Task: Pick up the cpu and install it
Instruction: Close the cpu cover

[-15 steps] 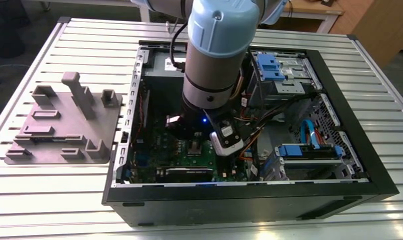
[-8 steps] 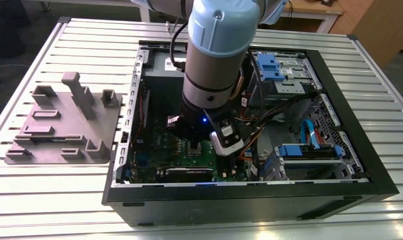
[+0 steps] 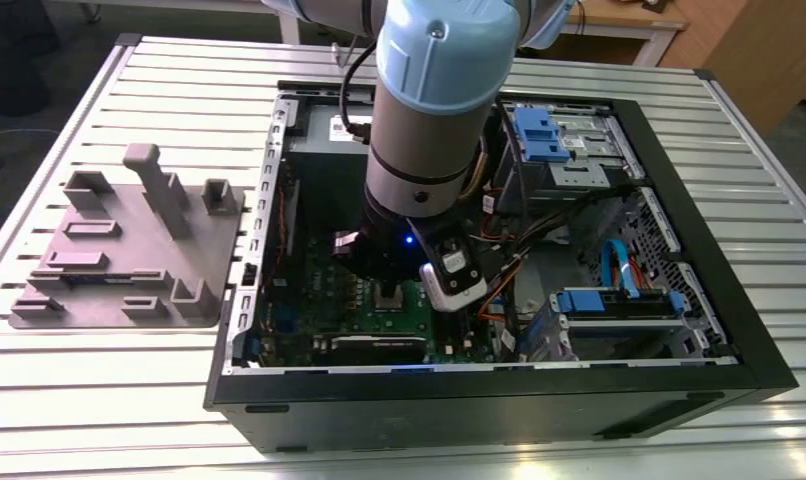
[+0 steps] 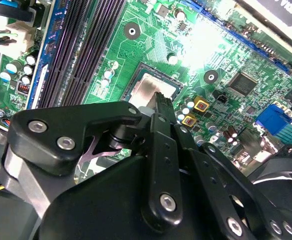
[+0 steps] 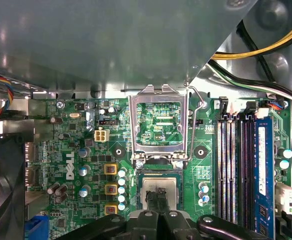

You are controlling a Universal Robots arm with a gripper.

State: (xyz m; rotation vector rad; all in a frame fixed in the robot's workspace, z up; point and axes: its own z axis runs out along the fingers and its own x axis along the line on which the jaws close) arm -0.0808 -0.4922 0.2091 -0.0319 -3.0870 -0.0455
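Presently: gripper [image 5: 157,195], fingers drawn together with nothing between them, tips poised over the middle of the cpu [image 5: 158,181]; whether they touch its metal top cannot be told. The cpu lies flat and square in the socket of the green motherboard [image 5: 61,150], inside the open computer case [image 3: 510,410], so pick-up and placing look done. The silver socket frame [image 5: 134,125] stands raised and unlatched, so installation is judged unfinished. Markings: white lettering on the board and a labelled memory module [image 5: 262,170] near the socket; not transcribed.
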